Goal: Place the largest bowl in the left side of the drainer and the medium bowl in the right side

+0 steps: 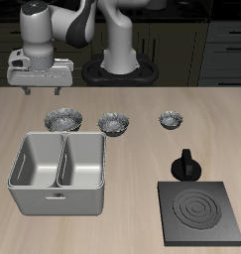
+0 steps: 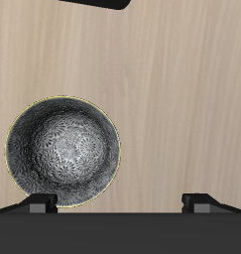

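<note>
Three grey-silver speckled bowls stand in a row behind the drainer [image 1: 15, 184]. The largest bowl [image 1: 63, 119] is at the end of the row behind the drainer, the medium bowl [image 1: 114, 123] is in the middle, and the smallest bowl [image 1: 171, 121] is at the other end. The drainer's two compartments are both empty. My gripper [image 1: 50, 89] is open and empty, raised above the table just behind the largest bowl. In the wrist view the largest bowl [image 2: 62, 151] lies upright below the gripper [image 2: 120, 203], off-centre toward one fingertip [image 2: 38, 203].
A black square stove plate [image 1: 201, 213] lies near the table's front edge, away from the drainer. The stove's small black knob [image 1: 185, 165] stands just behind it. The robot's base [image 1: 120, 67] is at the table's back.
</note>
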Tool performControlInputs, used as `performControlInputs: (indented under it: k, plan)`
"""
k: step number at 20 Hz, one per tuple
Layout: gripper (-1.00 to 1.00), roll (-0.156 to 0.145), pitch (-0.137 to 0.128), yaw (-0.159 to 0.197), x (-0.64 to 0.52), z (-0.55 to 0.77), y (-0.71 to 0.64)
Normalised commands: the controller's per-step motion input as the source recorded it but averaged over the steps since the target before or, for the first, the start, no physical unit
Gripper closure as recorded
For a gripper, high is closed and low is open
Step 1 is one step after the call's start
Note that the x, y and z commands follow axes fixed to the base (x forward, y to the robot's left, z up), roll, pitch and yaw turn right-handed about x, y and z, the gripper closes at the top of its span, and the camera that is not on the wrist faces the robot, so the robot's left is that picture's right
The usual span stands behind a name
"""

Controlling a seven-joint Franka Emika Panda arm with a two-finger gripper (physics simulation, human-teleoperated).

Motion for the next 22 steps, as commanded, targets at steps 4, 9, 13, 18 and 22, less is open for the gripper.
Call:
performControlInputs:
  k: [4,9,13,18,22]
  plan:
    - [-1.0,0.026,-0.028,0.033,0.02,-0.27,-0.1]
    - [-1.0,-0.01,0.008,-0.038,0.05,-0.28,-0.08]
    - [-1.0,-0.016,0.032,-0.061,0.06,-0.4,-0.08]
    - [-1.0,0.0,0.052,-0.031,0.07,-0.3,0.01]
    - [-1.0,0.031,0.079,0.007,0.08,-0.49,0.19]
